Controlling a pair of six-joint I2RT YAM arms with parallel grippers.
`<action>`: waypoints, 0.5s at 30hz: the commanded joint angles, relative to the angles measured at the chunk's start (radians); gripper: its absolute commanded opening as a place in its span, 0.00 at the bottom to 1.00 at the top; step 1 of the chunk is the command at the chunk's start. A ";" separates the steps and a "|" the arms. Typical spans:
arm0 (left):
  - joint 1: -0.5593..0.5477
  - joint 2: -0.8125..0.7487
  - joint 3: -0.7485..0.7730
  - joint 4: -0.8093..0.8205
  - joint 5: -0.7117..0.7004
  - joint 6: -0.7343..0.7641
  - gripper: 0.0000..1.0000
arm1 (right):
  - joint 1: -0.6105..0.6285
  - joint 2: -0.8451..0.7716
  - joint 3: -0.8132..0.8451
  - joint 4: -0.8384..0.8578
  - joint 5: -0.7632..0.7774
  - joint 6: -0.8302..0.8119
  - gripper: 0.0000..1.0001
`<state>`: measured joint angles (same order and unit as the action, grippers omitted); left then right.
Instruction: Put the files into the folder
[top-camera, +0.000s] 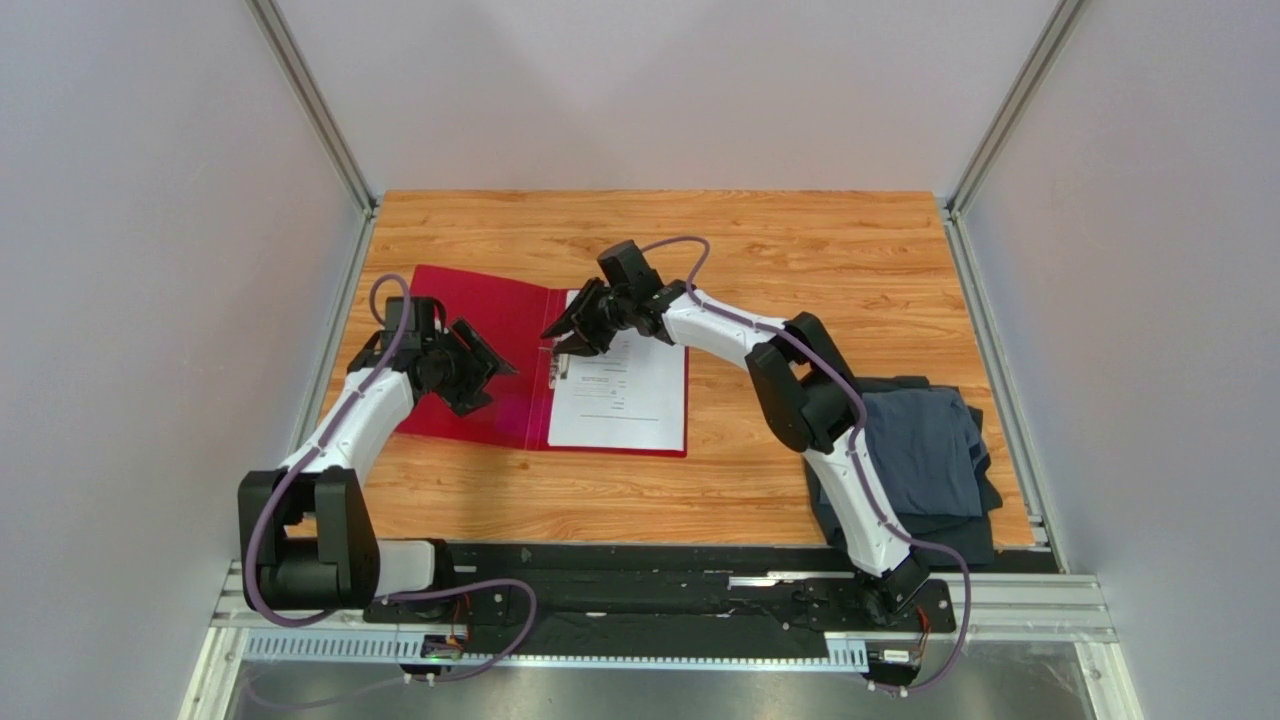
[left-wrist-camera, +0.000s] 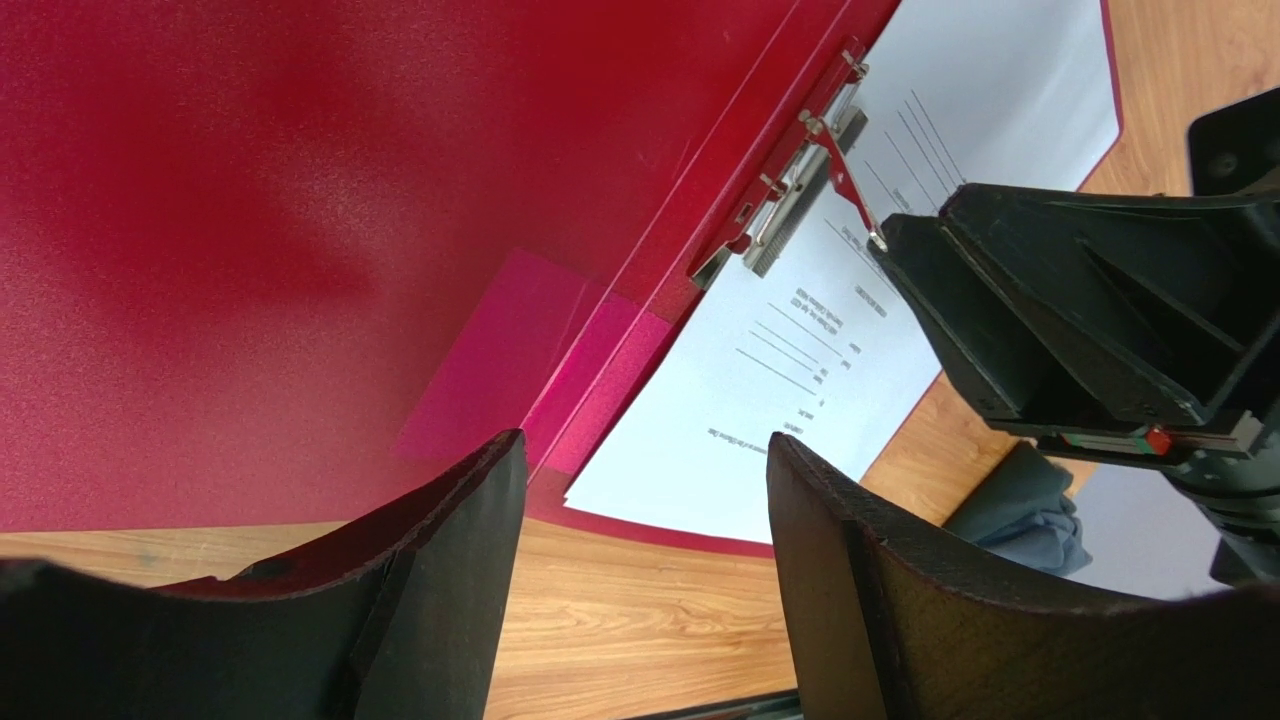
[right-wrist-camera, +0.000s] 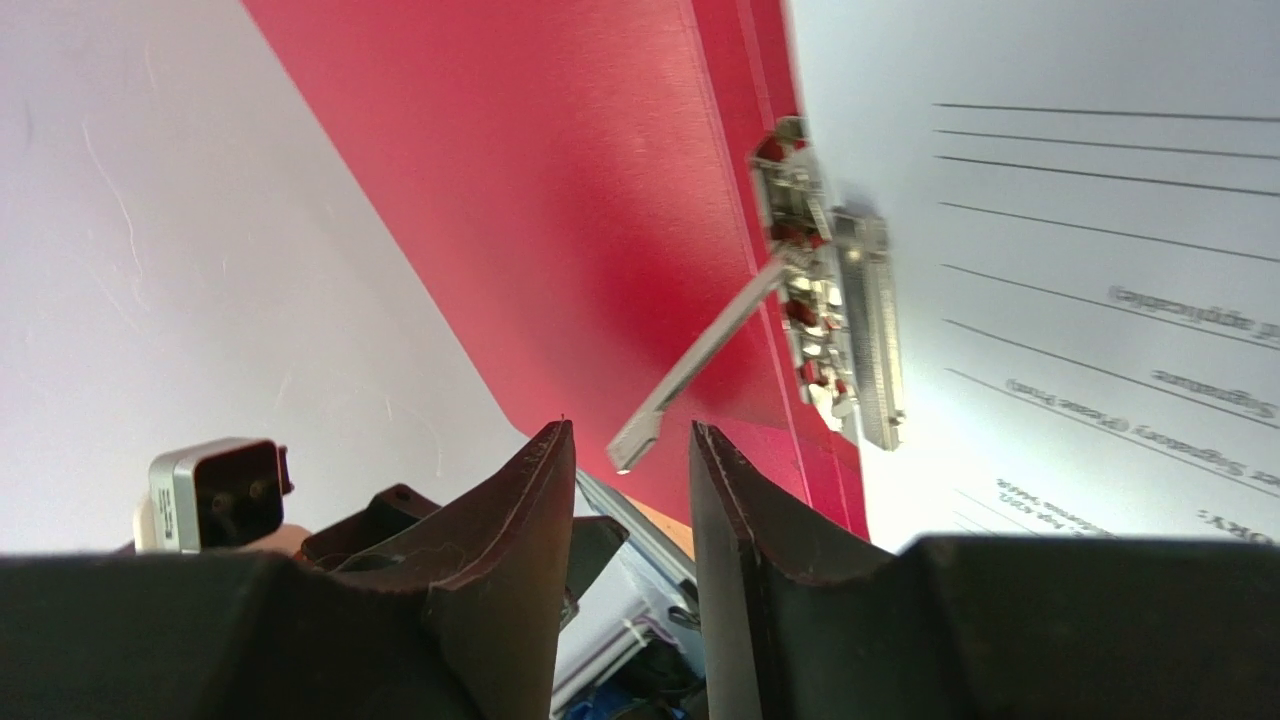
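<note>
Overhead view: the folder (top-camera: 508, 308) lies open on the bench (top-camera: 781, 255), both red halves flat. The files (top-camera: 619, 398) rest on the folder's right half, with red margin showing at their right and near edges. The left tool (top-camera: 478, 368) sits over the folder's left half. The right tool (top-camera: 571, 333) sits over the folder's spine at its far end. A dark folded cloth (top-camera: 917, 435) lies well apart from the folder, to its right. Left wrist view: the left tool's jaws are spread and hold nothing, with the folder's near edge visible between them. A metal clip (left-wrist-camera: 796, 180) is mounted beside the folder's spine, at the files' edge. A paler rectangular patch (left-wrist-camera: 519, 360) shows on the folder's left half; no writing is legible on it. Right wrist view: the clip's lever (right-wrist-camera: 699, 368) stands raised off the folder. The right tool's jaws stand narrowly apart, with the lever tip at the mouth of the gap; contact cannot be determined. The files carry ruled lines and short print, inverted and too small to read reliably.
</note>
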<state>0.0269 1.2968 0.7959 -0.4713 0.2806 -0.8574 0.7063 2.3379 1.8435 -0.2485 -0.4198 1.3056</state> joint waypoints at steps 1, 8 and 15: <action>0.008 0.010 0.043 -0.001 -0.017 -0.019 0.68 | 0.010 -0.031 -0.050 0.092 0.024 0.142 0.37; 0.010 0.015 0.049 -0.003 -0.017 -0.003 0.68 | 0.013 -0.009 -0.050 0.126 0.010 0.187 0.34; 0.011 0.025 0.054 -0.001 -0.017 -0.006 0.68 | 0.021 0.003 -0.061 0.163 -0.004 0.230 0.29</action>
<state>0.0280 1.3102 0.8097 -0.4793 0.2699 -0.8646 0.7166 2.3379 1.7897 -0.1471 -0.4118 1.4734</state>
